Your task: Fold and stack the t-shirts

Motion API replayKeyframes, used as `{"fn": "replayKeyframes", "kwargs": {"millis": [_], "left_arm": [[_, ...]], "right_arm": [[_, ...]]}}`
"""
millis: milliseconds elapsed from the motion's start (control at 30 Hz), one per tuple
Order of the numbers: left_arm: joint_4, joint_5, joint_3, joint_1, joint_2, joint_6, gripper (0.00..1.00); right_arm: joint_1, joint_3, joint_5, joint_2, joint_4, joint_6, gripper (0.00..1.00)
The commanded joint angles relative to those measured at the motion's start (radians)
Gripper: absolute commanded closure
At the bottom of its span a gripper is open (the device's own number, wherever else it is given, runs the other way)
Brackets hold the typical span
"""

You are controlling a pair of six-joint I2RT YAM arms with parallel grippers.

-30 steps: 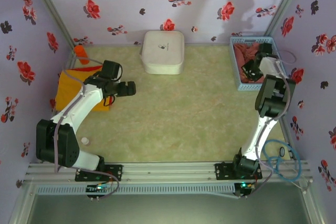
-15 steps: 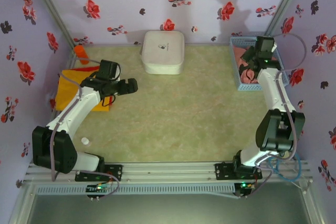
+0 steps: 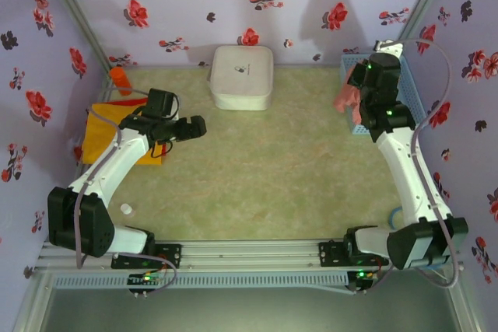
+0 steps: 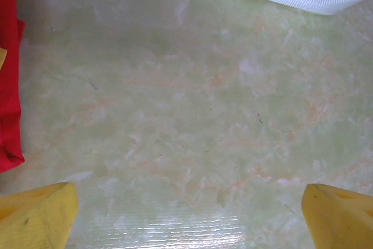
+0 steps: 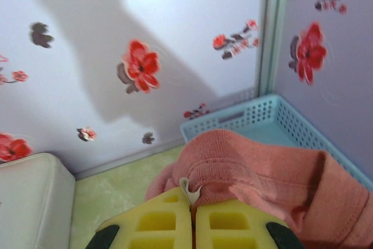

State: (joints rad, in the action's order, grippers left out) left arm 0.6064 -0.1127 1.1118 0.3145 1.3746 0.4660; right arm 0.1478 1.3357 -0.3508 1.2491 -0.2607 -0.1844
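Along the left edge of the tabletop the yellow-orange t-shirt (image 3: 103, 136) is lying flat, partly covered by the left arm. A red t-shirt (image 4: 8, 74) is peeking out at its edge; in the left wrist view it is showing as a smooth, bright strip with a rounded lower corner. The left gripper (image 3: 196, 127) is hovering over bare tabletop just right of that pile. Its yellow fingertips (image 4: 41, 217) are standing wide apart with nothing between them.

At the middle of the far edge the white box (image 3: 242, 75) is sitting against the flowered wall.

Over at the far right corner, the right gripper (image 5: 192, 217) is pressing its yellow pads (image 5: 157, 223) tight together on a fold of the salmon-pink t-shirt (image 5: 262, 173). The cloth is bunching up in thick, soft folds with a fine ribbed weave and a rolled seam just above the pads. From above, the same shirt (image 3: 343, 99) is hanging as a crumpled clump beneath the gripper, at the left wall of the light blue basket (image 3: 356, 59). I cannot tell whether it is touching that wall.
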Motion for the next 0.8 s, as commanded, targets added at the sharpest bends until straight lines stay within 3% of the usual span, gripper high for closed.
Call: {"fn": "replayKeyframes", "kwargs": {"millis": [0,167,300,467,567,700,767], "left_arm": [[0.007,-0.022,0.01,0.006,-0.027,0.017,0.02],[0.015,-0.011,0.013,0.003,-0.034,-0.001,0.01],[0.045,0.02,0.036,-0.006,-0.031,-0.02,0.01],[0.099,0.036,0.094,-0.029,-0.028,-0.055,0.0],[0.135,0.056,0.121,-0.049,-0.031,-0.08,0.0],[0.164,0.097,0.126,-0.085,-0.027,-0.115,0.0],[0.176,0.101,0.126,-0.102,-0.026,-0.119,0.0]], "right_arm": [[0.052,0.054,-0.02,-0.059,0.059,0.108,1.0],[0.179,0.115,0.164,-0.105,-0.02,0.197,0.97],[0.318,0.095,0.221,-0.106,-0.111,0.179,0.91],[0.564,-0.113,0.153,-0.117,-0.033,0.142,0.89],[0.678,-0.238,0.19,-0.084,0.071,0.025,0.89],[0.873,-0.355,0.198,0.065,0.263,-0.142,0.71],[0.96,-0.324,0.164,0.165,0.265,-0.187,0.71]]}}
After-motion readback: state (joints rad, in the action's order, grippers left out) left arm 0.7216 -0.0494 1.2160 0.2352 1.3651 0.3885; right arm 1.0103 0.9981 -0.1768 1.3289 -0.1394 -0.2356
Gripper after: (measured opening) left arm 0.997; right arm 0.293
